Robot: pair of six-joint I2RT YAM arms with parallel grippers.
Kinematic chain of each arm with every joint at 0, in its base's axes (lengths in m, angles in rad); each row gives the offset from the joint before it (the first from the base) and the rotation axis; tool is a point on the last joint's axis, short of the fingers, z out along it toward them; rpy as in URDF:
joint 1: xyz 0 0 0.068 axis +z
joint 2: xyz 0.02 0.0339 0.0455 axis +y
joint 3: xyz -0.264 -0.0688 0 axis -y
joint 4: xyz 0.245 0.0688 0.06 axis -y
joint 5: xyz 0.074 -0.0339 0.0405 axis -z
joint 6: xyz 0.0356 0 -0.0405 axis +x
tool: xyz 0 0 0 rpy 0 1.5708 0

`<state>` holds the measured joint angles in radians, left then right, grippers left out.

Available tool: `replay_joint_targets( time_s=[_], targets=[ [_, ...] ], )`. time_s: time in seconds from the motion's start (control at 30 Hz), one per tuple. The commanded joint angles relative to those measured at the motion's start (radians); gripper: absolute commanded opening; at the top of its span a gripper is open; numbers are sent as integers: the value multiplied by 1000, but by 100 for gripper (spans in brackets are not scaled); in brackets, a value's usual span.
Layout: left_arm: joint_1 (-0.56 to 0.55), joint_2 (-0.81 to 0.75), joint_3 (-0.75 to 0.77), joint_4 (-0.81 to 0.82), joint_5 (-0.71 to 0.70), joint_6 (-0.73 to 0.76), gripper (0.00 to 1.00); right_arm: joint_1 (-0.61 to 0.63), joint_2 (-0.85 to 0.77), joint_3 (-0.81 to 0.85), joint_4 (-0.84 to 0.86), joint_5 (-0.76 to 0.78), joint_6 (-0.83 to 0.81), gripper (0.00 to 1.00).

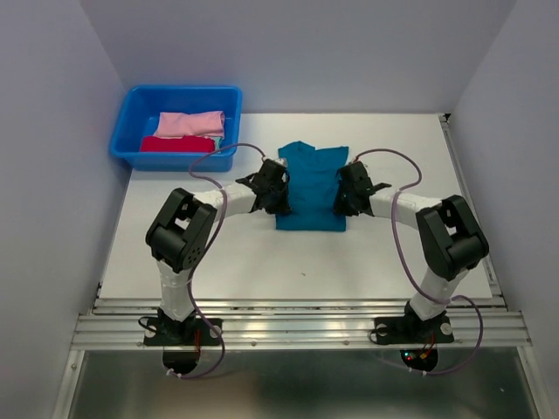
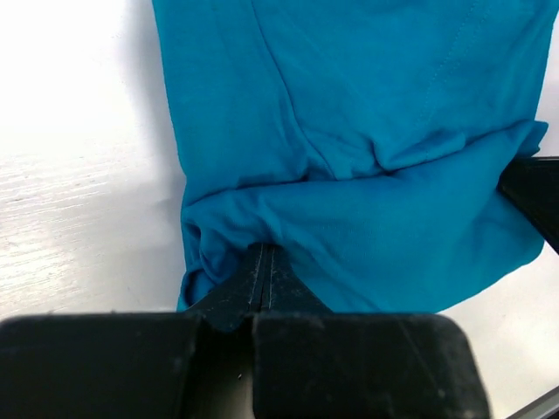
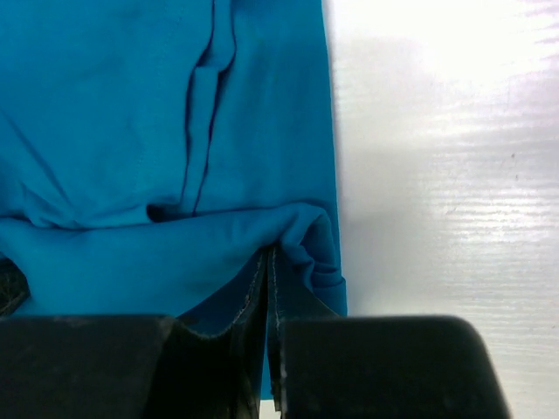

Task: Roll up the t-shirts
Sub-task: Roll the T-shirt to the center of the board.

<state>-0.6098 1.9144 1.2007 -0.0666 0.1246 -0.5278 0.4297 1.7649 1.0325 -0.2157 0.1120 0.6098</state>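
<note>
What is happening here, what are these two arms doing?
Both arms work on the teal t-shirt, spread on the white table. The left gripper and the right gripper are each shut on a turned-over fold of it, one at each side. A pink bundle and a red bundle lie in the blue tub at the far left.

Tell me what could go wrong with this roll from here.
The left gripper and right gripper pinch only the outer ends of the first fold in the teal t-shirt, so the middle may sag and roll loosely. Cloth bunches at both pinches; it might snag on release and pull the fold open.
</note>
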Motion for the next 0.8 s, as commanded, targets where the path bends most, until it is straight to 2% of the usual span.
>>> replay_joint_targets(
  time_s=[0.0, 0.13, 0.3, 0.43, 0.53, 0.57, 0.6, 0.63, 0.7, 0.77],
  targets=[
    [-8, -61, -61, -13, 10, 18, 0, 33, -51, -78, -2, -9, 21, 7],
    [-37, -188, -185, -22, 24, 15, 0, 98, -165, -196, -5, -31, 76, 7],
    [-97, -293, -302, -33, 37, 5, 0, 185, -269, -256, -60, 12, 154, 6],
    [-137, -389, -357, -70, 15, -17, 0, 208, -386, -278, -112, 44, 220, 6],
    [-142, -491, -371, -103, -26, -24, 1, 208, -502, -282, -145, 81, 231, 13],
    [-142, -538, -372, -116, -40, -29, 9, 208, -530, -282, -169, 101, 235, 16],
    [-142, -560, -377, -125, -52, -29, 13, 208, -556, -285, -180, 109, 238, 20],
    [-140, -598, -389, -142, -72, -34, 24, 208, -596, -293, -203, 113, 246, 25],
    [-140, -632, -406, -150, -80, -34, 29, 208, -625, -308, -218, 109, 254, 36],
    [-140, -669, -447, -141, -74, -44, 40, 208, -654, -354, -217, 94, 269, 46]
  ],
)
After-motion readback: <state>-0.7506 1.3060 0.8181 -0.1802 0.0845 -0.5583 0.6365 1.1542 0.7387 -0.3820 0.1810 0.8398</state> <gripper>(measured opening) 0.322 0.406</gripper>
